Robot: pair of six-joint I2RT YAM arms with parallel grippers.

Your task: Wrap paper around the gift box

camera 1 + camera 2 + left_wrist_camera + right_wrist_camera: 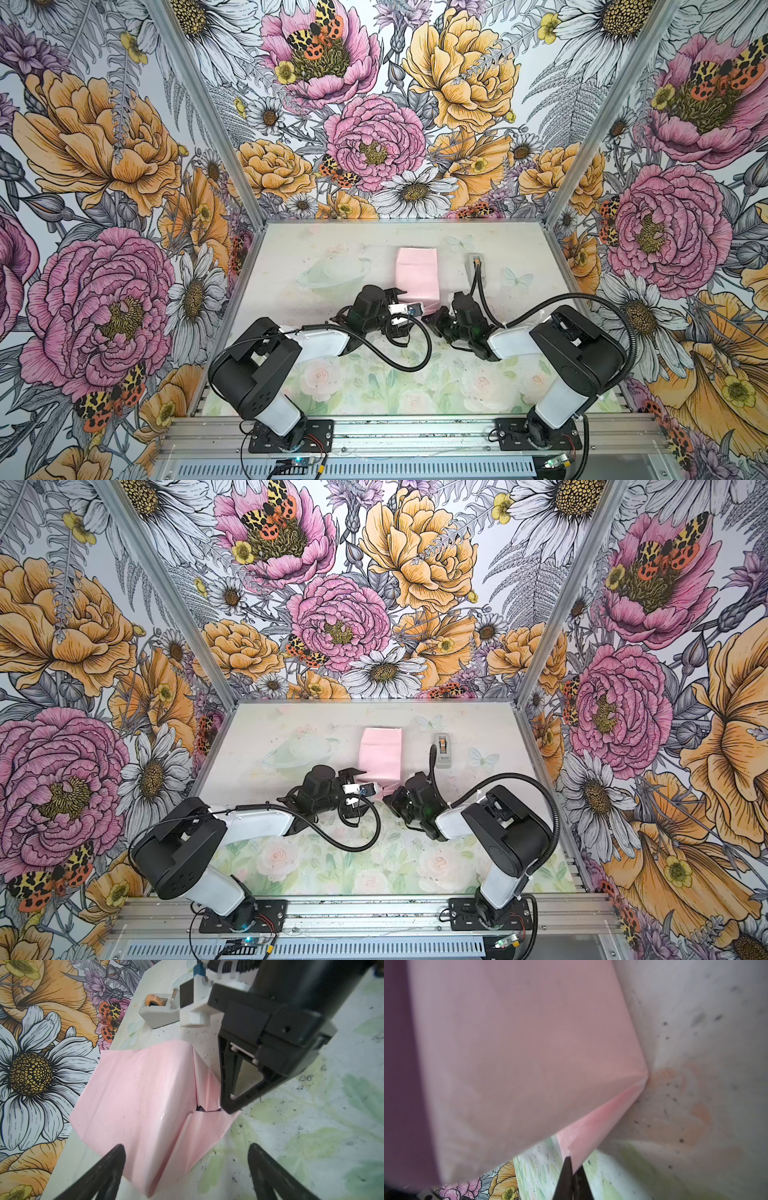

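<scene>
Paper (417, 274) (381, 752) lay mid-table (299, 249), towards the back wall, pale pink face outward. It was folded into a raised, roughly oblong hump, glossy, with soft creases along its top edges. The gift box was not plainly seen.

In the left wrist view the paper (135, 1095) showed two folded flaps at its near end. They met at a small gap with a dark sliver in it; could not tell what that was. A loose pink corner spread flat onto the table beside the gap.

In the right wrist view the paper (519, 1053) filled most of the picture, blurred. A lilac-purple band ran along one side; could not tell whether that was the sheet's other face.

Left gripper (187, 1152) hung over the near end of the paper, fingers (116, 1157) spread wide, holding nothing.

Right gripper (572, 1165) (228, 1105) sat at the near right corner, jaws closed together on a pointed fold of the paper.

Grey tape dispenser (478, 266) (443, 748) (158, 1012) stood to the right of the paper, apart from it.
</scene>
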